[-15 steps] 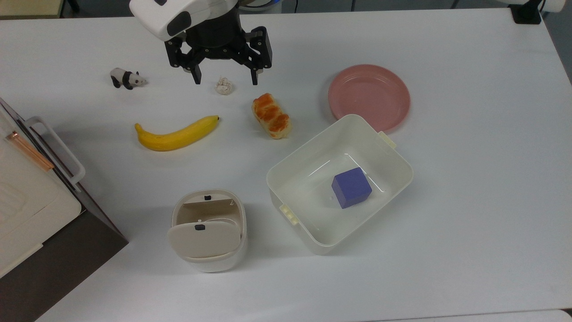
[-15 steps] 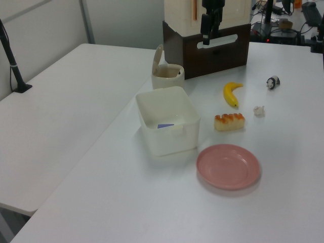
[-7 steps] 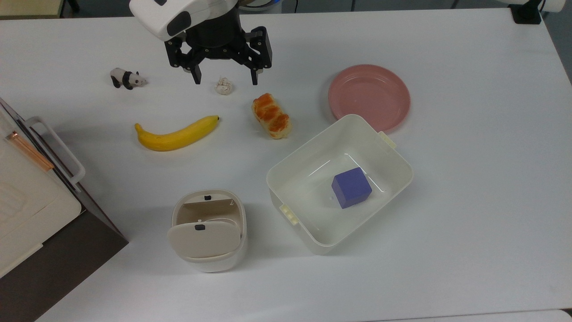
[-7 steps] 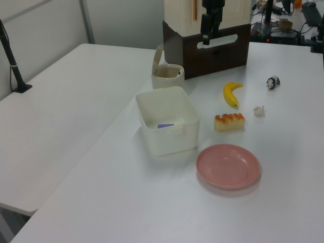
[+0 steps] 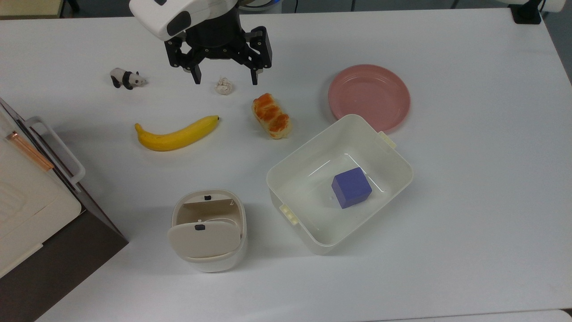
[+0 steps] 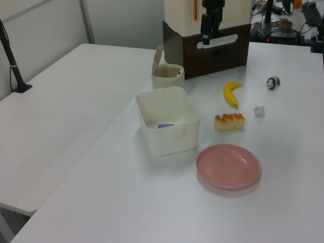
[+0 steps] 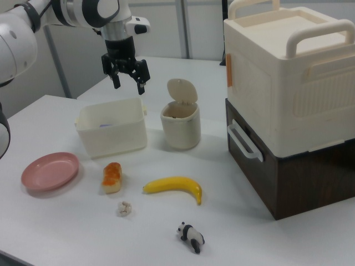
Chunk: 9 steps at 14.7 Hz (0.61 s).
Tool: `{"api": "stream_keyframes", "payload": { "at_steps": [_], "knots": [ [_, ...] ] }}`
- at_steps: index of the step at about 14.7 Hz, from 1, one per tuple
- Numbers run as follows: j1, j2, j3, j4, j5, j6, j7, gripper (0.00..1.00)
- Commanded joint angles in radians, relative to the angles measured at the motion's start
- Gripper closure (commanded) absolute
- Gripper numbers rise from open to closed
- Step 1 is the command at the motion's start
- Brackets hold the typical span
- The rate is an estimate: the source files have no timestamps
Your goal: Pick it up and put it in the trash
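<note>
Item 1: paper ball [image 5: 224,86], on the white table [image 5: 469,179], between panda figurine [image 5: 127,78] and bread roll [image 5: 271,115], banana [image 5: 177,134] near.
Item 2: gripper [image 5: 225,82], fingers spread wide, raised above the ball.
Item 3: beige bin [image 5: 208,230], flap lid up, beside white tub [image 5: 393,152] holding 1 blue cube [image 5: 351,187].
No legible writing.

I see the blue cube [image 6: 165,126] mostly hidden behind the tub [image 6: 167,136] wall in left view, arm cropped at top view's upper edge.
</note>
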Motion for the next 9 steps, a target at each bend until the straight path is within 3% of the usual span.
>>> {"api": "stream_keyframes", "payload": {
  "at_steps": [1, 9],
  "knots": [
    [-0.001, -0.018, -0.004, -0.005, -0.007, -0.020, -0.024, 0.00],
    [-0.006, -0.047, 0.002, -0.014, -0.046, -0.091, -0.049, 0.00]
  ]
}}
